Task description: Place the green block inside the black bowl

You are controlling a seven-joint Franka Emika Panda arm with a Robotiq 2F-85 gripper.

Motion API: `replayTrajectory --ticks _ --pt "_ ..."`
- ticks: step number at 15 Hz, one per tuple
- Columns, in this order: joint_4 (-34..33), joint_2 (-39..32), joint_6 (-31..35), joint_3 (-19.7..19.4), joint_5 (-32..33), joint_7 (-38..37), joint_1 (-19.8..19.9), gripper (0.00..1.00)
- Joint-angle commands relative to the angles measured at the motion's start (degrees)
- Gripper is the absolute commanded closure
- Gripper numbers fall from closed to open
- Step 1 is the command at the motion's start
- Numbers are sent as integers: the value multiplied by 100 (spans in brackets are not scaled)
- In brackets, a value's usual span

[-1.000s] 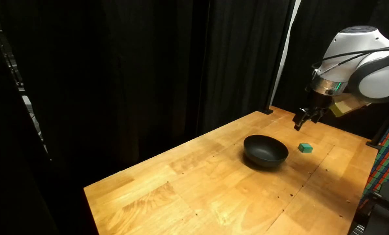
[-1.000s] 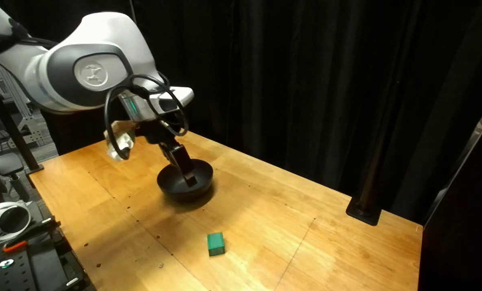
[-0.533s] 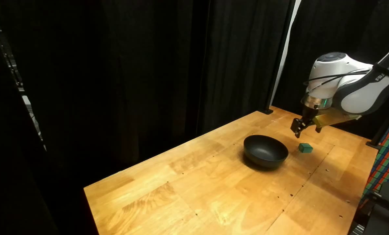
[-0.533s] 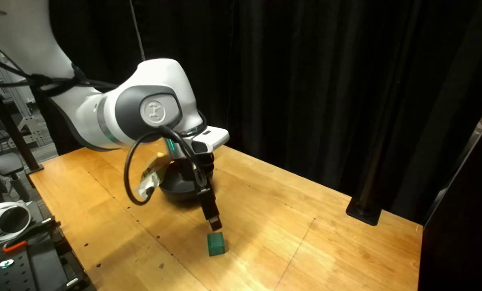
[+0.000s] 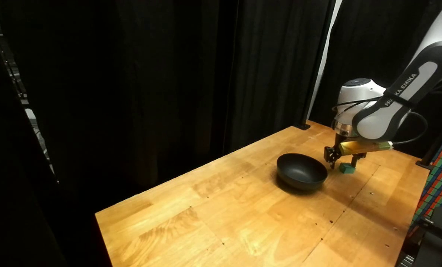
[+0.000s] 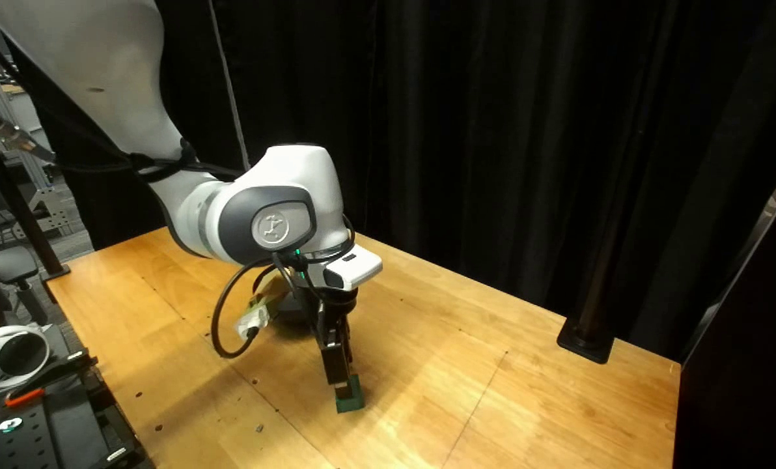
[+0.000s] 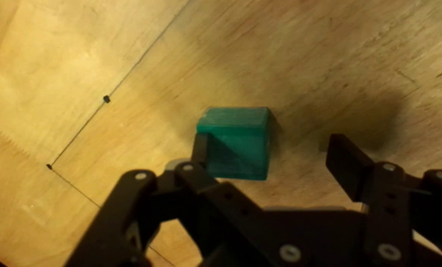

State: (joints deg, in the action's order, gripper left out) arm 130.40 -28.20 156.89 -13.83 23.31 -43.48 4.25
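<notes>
Green block (image 7: 239, 154): is sitting on the wooden table (image 5: 243, 222), outside the black bowl (image 5: 302, 172) but near it, with bare wood showing between them in an exterior view.
Gripper (image 7: 270, 146): is hanging low over the block, its two fingers (image 7: 349, 167) standing well apart.
Finger at the block: is overlapping one side in the wrist view and covering part of the green face; whether it is touching, I cannot tell.
Opposite finger: is standing clear of the block in that view, with wood showing in the gap.
Bowl: is standing upright on the table, its dark inside facing up; in an exterior view the arm (image 6: 277, 225) is hiding most of it.
Arm: is leaning out over the table, its white and grey casing showing in both exterior views.
Yellow piece (image 5: 365, 147): is sticking out beside the gripper in both exterior views; what it is, I cannot tell.
Table: is showing thin dark lines (image 7: 78, 132) and small dark spots (image 7: 106, 99) across its top.
Curtains (image 5: 169, 74): are hanging black behind the table.
Stool (image 6: 13, 262): is standing beyond the table's edge in an exterior view.
</notes>
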Motion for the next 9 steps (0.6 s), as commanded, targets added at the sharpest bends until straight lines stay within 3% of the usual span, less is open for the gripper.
replayTrajectory --ticks 1,3,4,5,7,9 --pt "-220 -149 14 -396 -328 222 -276 49" --pt "-208 -124 -74 -472 -451 315 -302 65" --pt "-196 -105 -111 -487 -520 369 -299 57" --pt "-190 -84 -140 -510 -566 411 -308 30" --pt "-187 -86 -143 -575 -640 436 -346 27" --pt "-187 -121 -150 -636 -668 430 -370 12"
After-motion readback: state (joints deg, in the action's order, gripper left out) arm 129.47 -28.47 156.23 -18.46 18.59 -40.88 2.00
